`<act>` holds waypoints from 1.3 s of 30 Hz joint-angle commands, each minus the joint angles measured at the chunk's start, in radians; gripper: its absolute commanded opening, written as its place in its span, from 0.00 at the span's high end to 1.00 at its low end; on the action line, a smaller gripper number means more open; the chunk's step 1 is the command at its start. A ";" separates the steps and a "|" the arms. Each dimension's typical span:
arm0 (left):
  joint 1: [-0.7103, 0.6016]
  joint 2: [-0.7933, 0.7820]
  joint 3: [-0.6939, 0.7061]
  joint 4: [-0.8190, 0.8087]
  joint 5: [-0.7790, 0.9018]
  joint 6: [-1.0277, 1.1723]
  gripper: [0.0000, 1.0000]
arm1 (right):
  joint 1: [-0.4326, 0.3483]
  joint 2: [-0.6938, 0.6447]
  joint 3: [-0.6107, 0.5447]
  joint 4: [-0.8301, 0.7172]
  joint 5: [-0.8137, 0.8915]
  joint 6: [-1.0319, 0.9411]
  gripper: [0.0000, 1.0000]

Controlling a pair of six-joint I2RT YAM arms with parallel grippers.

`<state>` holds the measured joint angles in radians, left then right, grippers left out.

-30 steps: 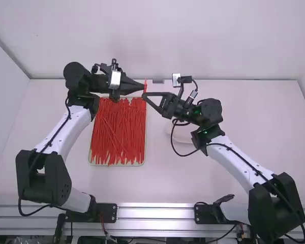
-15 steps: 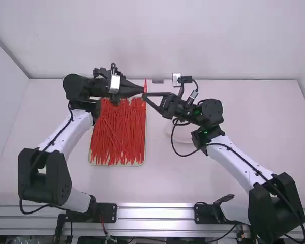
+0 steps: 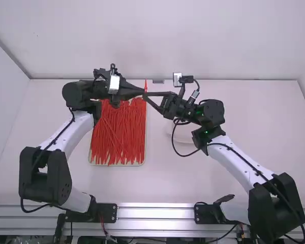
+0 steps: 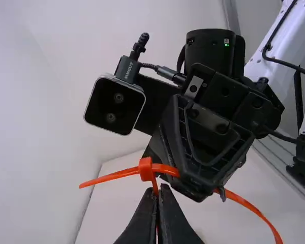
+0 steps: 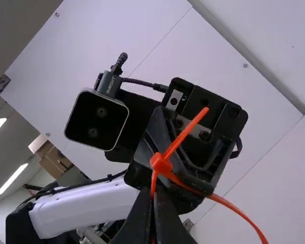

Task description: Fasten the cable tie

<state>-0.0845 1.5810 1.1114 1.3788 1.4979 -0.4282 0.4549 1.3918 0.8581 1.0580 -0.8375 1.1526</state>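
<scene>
A red cable tie (image 3: 145,85) hangs in the air above the far end of the tray, held between both grippers. My left gripper (image 3: 141,91) comes in from the left and my right gripper (image 3: 146,96) from the right, tip to tip. In the left wrist view the left gripper (image 4: 156,197) is shut on the tie's strap just below its head (image 4: 146,169), with the tail curving off to both sides. In the right wrist view the right gripper (image 5: 152,203) is shut on the strap under the head (image 5: 159,163), and the tip points up past the left gripper's body (image 5: 198,137).
A pale tray (image 3: 143,152) holding many loose red cable ties (image 3: 117,129) lies left of the middle, under the left arm. A pale round object (image 3: 172,133) sits on the table beneath the right arm. The table's right half is otherwise bare.
The left arm's wrist has swung toward the front while its gripper stayed at the tie. The right gripper has edged up a little. Both keep hold of the tie.
</scene>
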 commanded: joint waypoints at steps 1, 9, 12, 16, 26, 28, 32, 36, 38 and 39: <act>-0.025 -0.006 -0.018 0.023 0.068 -0.031 0.99 | -0.030 0.002 0.027 0.002 0.083 0.003 1.00; -0.055 -0.006 -0.080 0.123 0.068 -0.067 0.99 | -0.032 0.002 0.027 0.014 0.109 0.003 1.00; -0.049 -0.006 -0.085 0.157 0.068 -0.099 0.99 | -0.048 0.002 0.027 0.011 0.109 0.003 1.00; -0.054 -0.006 -0.085 0.185 0.060 -0.127 0.99 | -0.054 0.002 0.027 0.007 0.098 0.003 1.00; -0.003 -0.006 -0.082 0.148 0.039 -0.134 0.98 | -0.059 0.002 0.027 0.013 0.029 0.047 0.83; 0.014 -0.006 -0.082 0.148 0.005 -0.155 0.99 | -0.068 0.002 0.027 0.021 0.006 0.060 0.81; 0.033 -0.006 -0.080 0.157 0.005 -0.160 0.99 | -0.068 0.002 0.027 0.018 -0.010 0.059 0.72; 0.025 -0.006 -0.080 0.156 0.006 -0.169 0.99 | -0.067 0.002 0.027 0.019 -0.023 0.060 0.71; 0.027 -0.006 -0.080 0.155 0.006 -0.167 0.99 | -0.068 0.002 0.027 0.019 -0.024 0.060 0.71; 0.029 -0.006 -0.080 0.155 0.006 -0.172 0.99 | -0.069 0.002 0.027 0.019 -0.027 0.064 0.70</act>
<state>-0.0608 1.5837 1.0405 1.5276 1.4925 -0.5861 0.3851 1.3914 0.8581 1.0706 -0.8558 1.2064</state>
